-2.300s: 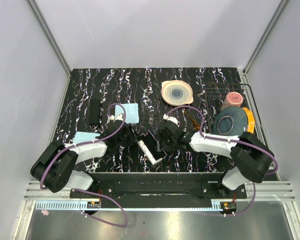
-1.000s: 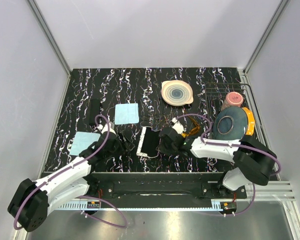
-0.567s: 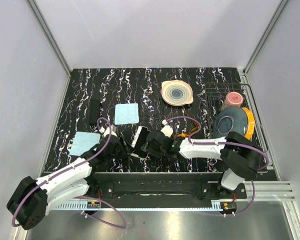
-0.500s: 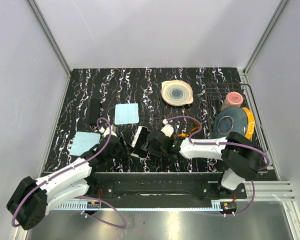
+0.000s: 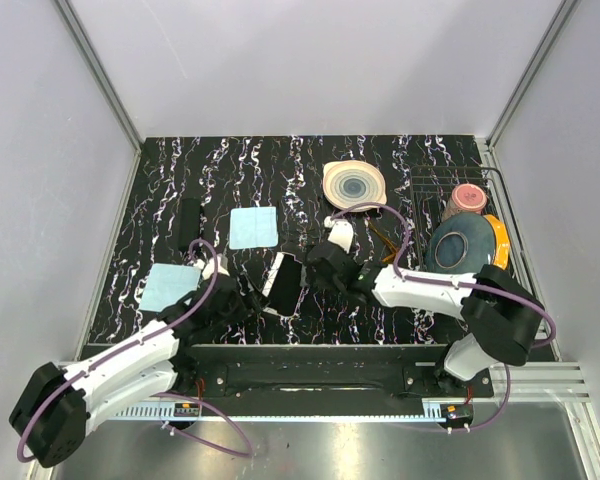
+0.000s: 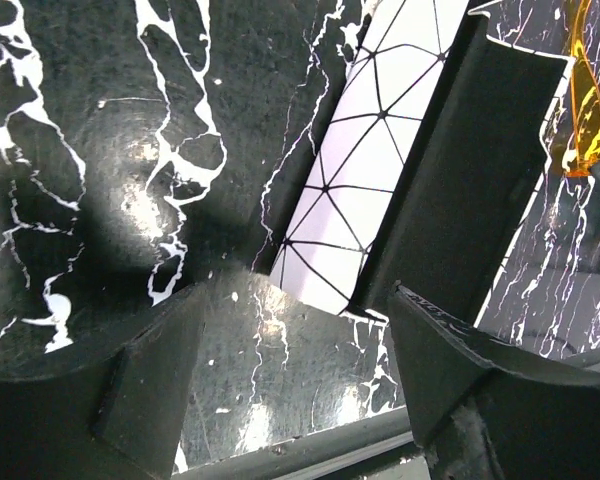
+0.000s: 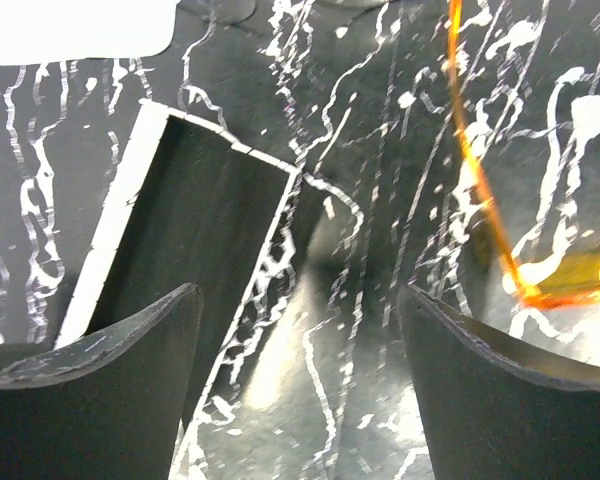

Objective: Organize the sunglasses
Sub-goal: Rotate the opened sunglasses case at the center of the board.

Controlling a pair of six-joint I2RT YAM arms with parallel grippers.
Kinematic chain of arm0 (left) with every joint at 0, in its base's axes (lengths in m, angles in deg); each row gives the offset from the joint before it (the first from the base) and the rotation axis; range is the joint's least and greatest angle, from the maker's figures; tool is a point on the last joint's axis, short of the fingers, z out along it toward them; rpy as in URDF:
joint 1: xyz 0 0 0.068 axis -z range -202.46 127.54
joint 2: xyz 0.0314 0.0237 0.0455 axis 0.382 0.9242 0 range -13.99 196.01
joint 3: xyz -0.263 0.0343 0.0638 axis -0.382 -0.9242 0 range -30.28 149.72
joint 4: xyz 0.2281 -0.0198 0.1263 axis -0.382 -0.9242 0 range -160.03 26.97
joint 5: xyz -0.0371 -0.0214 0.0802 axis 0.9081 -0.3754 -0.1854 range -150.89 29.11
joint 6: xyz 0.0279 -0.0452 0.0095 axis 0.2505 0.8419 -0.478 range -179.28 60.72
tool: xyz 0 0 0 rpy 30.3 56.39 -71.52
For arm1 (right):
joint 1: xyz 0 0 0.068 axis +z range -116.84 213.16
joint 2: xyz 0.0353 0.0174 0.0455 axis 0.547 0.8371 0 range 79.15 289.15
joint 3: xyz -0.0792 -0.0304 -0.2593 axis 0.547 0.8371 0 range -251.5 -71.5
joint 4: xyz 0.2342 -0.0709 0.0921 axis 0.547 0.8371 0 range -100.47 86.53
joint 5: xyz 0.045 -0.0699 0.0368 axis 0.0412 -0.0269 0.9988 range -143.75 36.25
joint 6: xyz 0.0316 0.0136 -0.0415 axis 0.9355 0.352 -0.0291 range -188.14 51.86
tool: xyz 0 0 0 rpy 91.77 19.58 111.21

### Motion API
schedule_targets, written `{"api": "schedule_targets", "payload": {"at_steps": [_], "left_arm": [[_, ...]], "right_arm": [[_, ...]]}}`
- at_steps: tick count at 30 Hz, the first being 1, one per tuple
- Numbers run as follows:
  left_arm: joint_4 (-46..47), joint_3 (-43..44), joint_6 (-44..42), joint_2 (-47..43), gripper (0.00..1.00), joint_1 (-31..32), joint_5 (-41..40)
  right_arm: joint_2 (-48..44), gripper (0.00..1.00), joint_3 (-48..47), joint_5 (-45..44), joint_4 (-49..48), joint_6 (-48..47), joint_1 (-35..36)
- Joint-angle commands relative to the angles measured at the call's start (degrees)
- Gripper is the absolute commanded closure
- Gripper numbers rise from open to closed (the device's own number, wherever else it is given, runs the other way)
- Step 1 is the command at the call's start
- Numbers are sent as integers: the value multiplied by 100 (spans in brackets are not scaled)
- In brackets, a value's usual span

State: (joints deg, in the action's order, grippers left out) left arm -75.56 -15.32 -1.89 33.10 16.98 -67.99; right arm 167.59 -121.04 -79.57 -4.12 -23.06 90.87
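The sunglasses (image 5: 384,241) lie on the table right of my right gripper; their thin amber arm (image 7: 472,160) and part of a lens show in the right wrist view, and a bit of amber (image 6: 583,110) shows in the left wrist view. The white box (image 5: 285,282) lies open between my grippers, its black inside (image 7: 195,225) up and its patterned white outer panel (image 6: 365,160) toward the left gripper. My left gripper (image 5: 248,296) (image 6: 295,300) is open and empty just left of the box. My right gripper (image 5: 320,267) (image 7: 302,300) is open and empty over bare table between box and sunglasses.
A flat black case (image 5: 188,222) lies at far left. Two light blue cloths (image 5: 253,227) (image 5: 168,285) lie on the left half. A patterned plate (image 5: 354,185) sits at the back. A wire rack (image 5: 500,180) at right holds a pink cup (image 5: 468,198) and plates (image 5: 460,246).
The white box, open at first, still lies open. In the last half second my right gripper has drawn back up and to the right, off the box. The left gripper has barely moved.
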Motion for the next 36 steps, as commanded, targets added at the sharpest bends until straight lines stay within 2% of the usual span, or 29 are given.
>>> {"api": "schedule_targets", "payload": {"at_steps": [1, 5, 7, 8, 9, 13, 18, 28, 36], "left_arm": [[-302, 60, 124, -384, 24, 55, -267], [312, -98, -105, -508, 37, 134, 234], [392, -143, -166, -499, 48, 160, 323], [383, -151, -166, -482, 53, 160, 323], [383, -169, -175, -438, 60, 169, 323], [366, -143, -140, -253, 66, 195, 323], [226, -55, -105, 28, 68, 240, 270], [-21, 42, -140, -60, 69, 292, 59], [93, 68, -149, 300, 69, 301, -11]], "right_arm": [[111, 20, -398, 463, -20, -1413, -452], [445, 36, -741, 999, 24, -1958, -752], [568, 43, -968, 1211, 15, -2047, -840], [743, 49, -1066, 1237, 59, -2108, -893], [831, 51, -1284, 1255, 181, -2152, -902], [1368, 57, -1760, 1334, 455, -2188, -990], [1948, 58, -2138, 1457, 595, -2188, -1157], [2554, 59, -2499, 1580, 674, -2240, -1359], [2327, 62, -2192, 1861, 894, -2082, -1359]]}}
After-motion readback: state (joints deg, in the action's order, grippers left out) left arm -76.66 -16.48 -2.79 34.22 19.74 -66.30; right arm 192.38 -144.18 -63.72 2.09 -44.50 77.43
